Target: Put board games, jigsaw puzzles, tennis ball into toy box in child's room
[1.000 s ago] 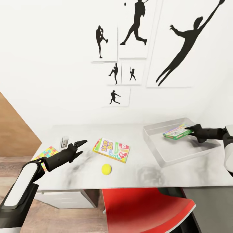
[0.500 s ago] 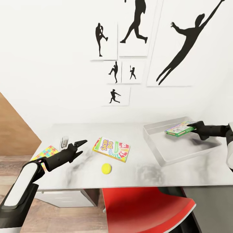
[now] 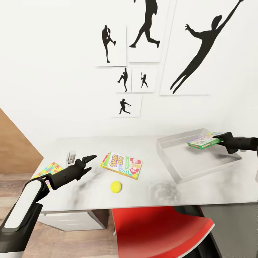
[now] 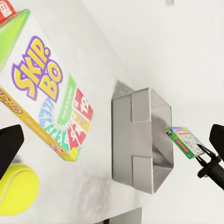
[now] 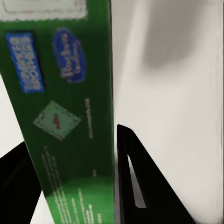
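Above grey tray [image 3: 179, 162], green box [image 3: 204, 140] (flat, gripped).

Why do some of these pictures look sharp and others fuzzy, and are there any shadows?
Head view: sharp, with dark smudgy shadows on the table. Left wrist view: the Skip-Bo box and tennis ball look slightly soft. Right wrist view: the green board game is close and blurred, its print unreadable.

On the table [image 3: 200, 188]: two game boxes, the Skip-Bo box [image 3: 122, 165] and a green box [image 3: 204, 140] above the one tray [image 3: 179, 161]; one ball [image 3: 115, 186]; one puzzle [image 3: 48, 169]. Six pictures [image 3: 123, 79] hang above.
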Robot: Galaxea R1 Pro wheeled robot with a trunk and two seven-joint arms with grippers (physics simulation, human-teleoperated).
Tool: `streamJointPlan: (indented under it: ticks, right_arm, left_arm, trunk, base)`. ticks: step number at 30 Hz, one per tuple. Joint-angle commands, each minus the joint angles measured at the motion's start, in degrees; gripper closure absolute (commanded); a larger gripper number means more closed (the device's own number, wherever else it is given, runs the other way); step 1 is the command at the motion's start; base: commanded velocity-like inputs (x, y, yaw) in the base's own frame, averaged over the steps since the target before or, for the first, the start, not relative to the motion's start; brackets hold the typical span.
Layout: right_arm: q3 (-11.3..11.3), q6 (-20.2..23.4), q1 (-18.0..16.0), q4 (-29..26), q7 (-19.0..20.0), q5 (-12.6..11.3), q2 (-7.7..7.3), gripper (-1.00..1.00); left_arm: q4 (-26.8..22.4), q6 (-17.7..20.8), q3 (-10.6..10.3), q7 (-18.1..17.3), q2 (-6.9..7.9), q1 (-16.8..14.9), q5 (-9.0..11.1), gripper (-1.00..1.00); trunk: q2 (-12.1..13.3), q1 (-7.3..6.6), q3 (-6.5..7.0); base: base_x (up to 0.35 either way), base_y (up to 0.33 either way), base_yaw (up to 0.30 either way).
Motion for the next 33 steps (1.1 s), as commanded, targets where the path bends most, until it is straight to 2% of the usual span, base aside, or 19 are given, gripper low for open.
streamJointPlan:
  ticks: [1,15,20,25,33]
  right_arm:
    - [-0.31,0.12,-0.1,-0.03,-0.59,-0.55,0.01,1.0]
    - [-0.31,0.07,-0.05,-0.04,-0.56,-0.52,0.11,1.0]
    - [-0.31,0.07,-0.12,-0.04,-0.56,-0.52,0.58,1.0]
    - [-0.29,0.01,-2.21,0.1,-0.6,-0.46,0.98,1.0]
    - [-0.17,-0.02,-4.78,0.28,-0.65,-0.47,0.74,1.0]
  left_arm:
    - [-0.06,0.19,0.06,0.56,0.01,-0.04,0.6,-1.0]
    - [-0.06,0.19,0.06,0.57,0.03,-0.04,0.62,-1.0]
    - [-0.06,0.19,0.06,0.61,0.03,-0.04,0.61,-1.0]
    - [-0.06,0.19,0.06,0.55,0.03,-0.04,0.62,-1.0]
    - [-0.01,0.19,0.02,0.52,0.01,-0.04,0.65,-1.0]
  trunk:
    - [-0.11,0.03,-0.11]
    - [-0.11,0.03,-0.11]
    - [-0.11,0.03,-0.13]
    - [-0.11,0.03,-0.42]
    - [-0.11,0.03,-1.07]
  base:
    - [0.0,0.0,-0.13]
    - [0.0,0.0,-0.046]
    - [0.0,0.0,-0.004]
    - [0.0,0.0,0.0]
    - [0.0,0.0,0.0]
